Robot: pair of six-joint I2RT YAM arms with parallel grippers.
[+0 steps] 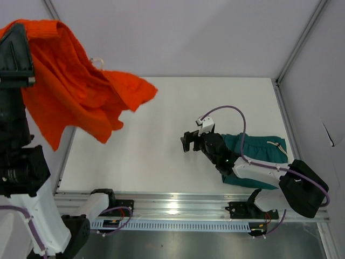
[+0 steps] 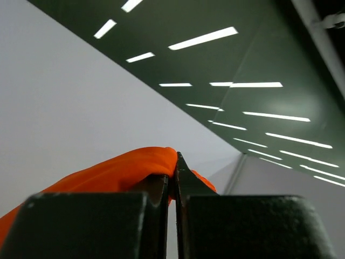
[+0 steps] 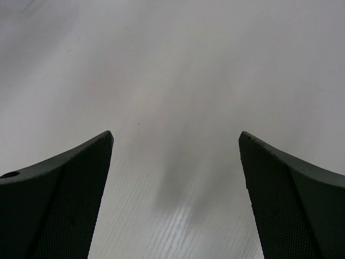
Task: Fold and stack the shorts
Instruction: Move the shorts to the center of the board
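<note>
Left gripper [image 2: 175, 164] clenched on raised orange shorts [image 1: 75, 91]; right gripper [image 1: 188, 142] spread wide over table [image 1: 151, 162], near teal shorts [image 1: 264, 147].

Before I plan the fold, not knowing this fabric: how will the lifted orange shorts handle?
Probably very floppy: the orange shorts hang in loose folds from the left gripper. Likely light, since one shut pinch carries them. They would likely land crumpled, not flat, on the table.

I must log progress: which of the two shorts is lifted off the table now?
The orange shorts, pinched in the shut left tool and hanging; the teal shorts lie on the table.
</note>
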